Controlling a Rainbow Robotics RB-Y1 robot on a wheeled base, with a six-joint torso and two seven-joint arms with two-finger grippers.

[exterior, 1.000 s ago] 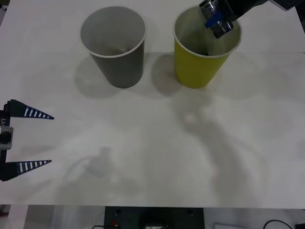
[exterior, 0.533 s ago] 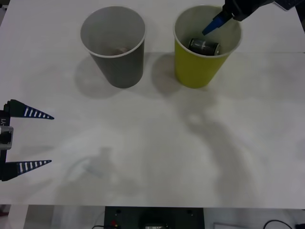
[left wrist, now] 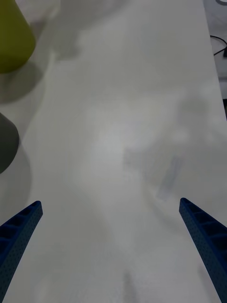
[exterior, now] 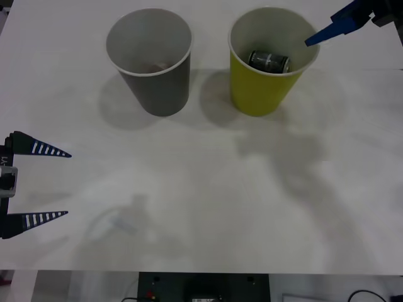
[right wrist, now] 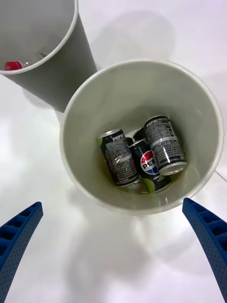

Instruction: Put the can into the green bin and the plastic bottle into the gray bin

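Observation:
The green bin (exterior: 261,88) stands at the back right of the table. A dark gray can (exterior: 269,61) lies on its side inside it. In the right wrist view the green bin (right wrist: 142,78) holds several cans (right wrist: 164,144) lying together on its bottom. My right gripper (exterior: 337,26) hangs open above and just right of the bin's rim, holding nothing. The gray bin (exterior: 157,88) stands to the green bin's left. A red cap (right wrist: 13,65) shows inside it, and the rest of the plastic bottle is hidden. My left gripper (exterior: 38,184) waits open at the table's left edge.
The white table (exterior: 201,189) spreads wide and bare in front of both cups. The table's front edge (exterior: 201,272) runs along the bottom of the front view, with dark equipment and cables below it. In the left wrist view the green bin (left wrist: 12,38) and gray bin (left wrist: 5,142) show at one side.
My right gripper was above the green bin's mouth a second ago. It has let the can go, risen and pulled back to the right. The left arm has not moved.

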